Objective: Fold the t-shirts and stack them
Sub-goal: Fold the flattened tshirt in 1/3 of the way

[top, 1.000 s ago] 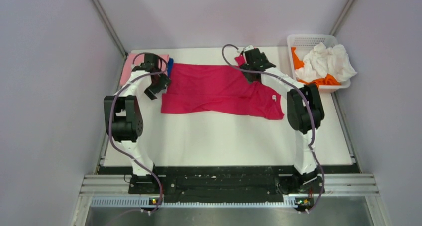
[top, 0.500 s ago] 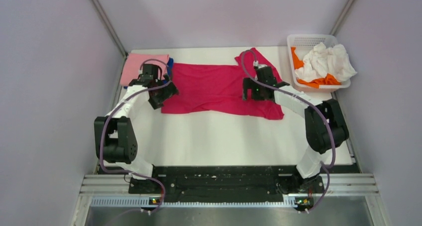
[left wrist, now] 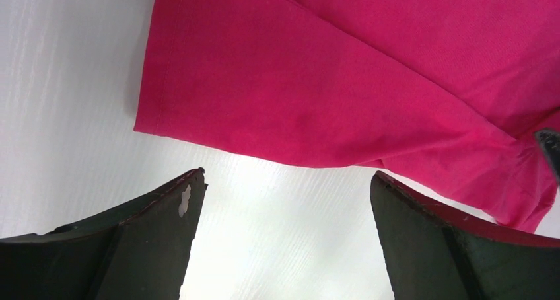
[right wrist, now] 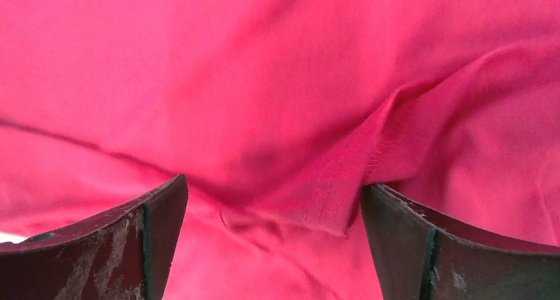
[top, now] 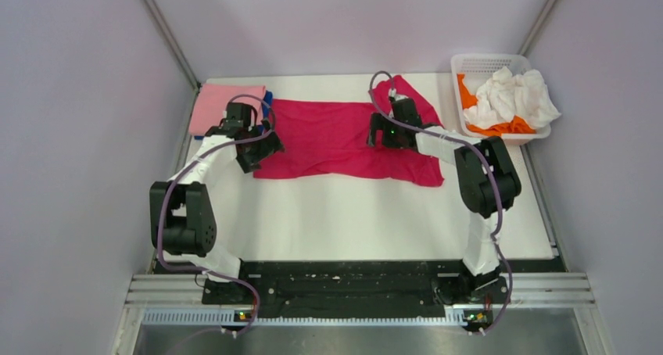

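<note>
A crimson-red t-shirt [top: 336, 136] lies spread across the back of the white table [top: 352, 214], partly folded lengthwise. My left gripper [top: 256, 148] is open at its left end, over bare table just short of the shirt's hemmed corner [left wrist: 218, 102]. My right gripper [top: 385, 132] is open low over the shirt's right part, with a folded seam [right wrist: 330, 201] between its fingers. A folded light pink shirt [top: 215, 105] lies at the back left, with a blue one [top: 267, 98] peeking from under it. White [top: 512, 93] and orange [top: 469, 89] shirts lie bunched in the basket.
The white mesh basket [top: 469, 62] stands at the back right corner of the table. Grey walls close in on both sides. A black rail [top: 344, 281] with the arm bases runs along the near edge.
My right gripper has moved down onto the shirt. My left gripper has moved forward to the shirt's left corner.
</note>
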Controlling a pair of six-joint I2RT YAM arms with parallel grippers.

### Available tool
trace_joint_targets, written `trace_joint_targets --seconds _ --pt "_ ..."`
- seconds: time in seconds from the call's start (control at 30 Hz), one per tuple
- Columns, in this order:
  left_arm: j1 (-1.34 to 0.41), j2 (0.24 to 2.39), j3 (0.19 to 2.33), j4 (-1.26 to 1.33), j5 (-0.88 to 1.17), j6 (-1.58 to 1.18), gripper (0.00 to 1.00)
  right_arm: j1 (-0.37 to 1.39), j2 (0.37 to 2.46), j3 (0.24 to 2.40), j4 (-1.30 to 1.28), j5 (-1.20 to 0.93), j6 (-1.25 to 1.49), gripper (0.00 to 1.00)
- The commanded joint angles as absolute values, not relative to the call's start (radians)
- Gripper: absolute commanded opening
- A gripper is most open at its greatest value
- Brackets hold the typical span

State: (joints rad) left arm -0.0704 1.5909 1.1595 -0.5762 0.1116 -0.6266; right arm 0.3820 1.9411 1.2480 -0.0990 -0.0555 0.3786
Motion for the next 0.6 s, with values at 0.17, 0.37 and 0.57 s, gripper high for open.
trace_joint_targets --seconds 0.17,0.37,0.57 --pt "-0.067 1.6 1.216 -0.571 0.068 -0.594 0.99 0.376 2.107 1.607 -0.052 -0.003 0.378 0.99" --pt "-0.07 1.623 1.217 -0.533 0.112 -0.605 0.99 0.376 2.025 1.581 -0.119 0.059 0.369 0.99" --pt "-0.143 1.723 1.258 -0.478 0.13 -0.628 0.99 0.375 1.711 1.191 -0.228 0.24 0.457 0.99"
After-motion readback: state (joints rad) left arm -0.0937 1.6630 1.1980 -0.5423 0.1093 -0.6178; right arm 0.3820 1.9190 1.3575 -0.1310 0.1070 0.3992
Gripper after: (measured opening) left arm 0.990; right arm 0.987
